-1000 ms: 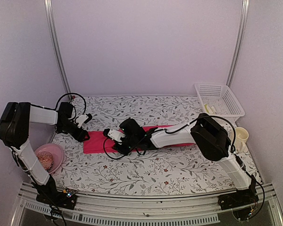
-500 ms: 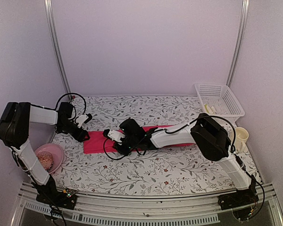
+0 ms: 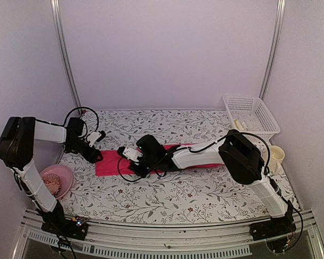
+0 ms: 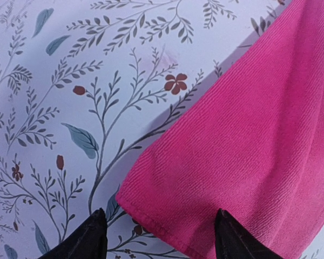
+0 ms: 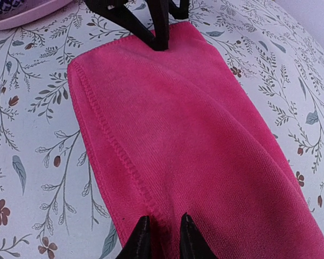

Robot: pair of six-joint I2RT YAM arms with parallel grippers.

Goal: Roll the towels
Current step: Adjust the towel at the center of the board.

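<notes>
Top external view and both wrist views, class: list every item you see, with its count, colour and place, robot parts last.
pink towel: one, magenta, flat across the table's middle
bowl: one, pink, near-left corner, patterned item inside
basket: one, white, far-right corner, pale items inside
cup: one, cream, right edge, nearer than the basket
table: one, white floral cover
left claw: one, black, open, straddling the towel's corner
right claw: one, black, part open, at the towel's hem
</notes>
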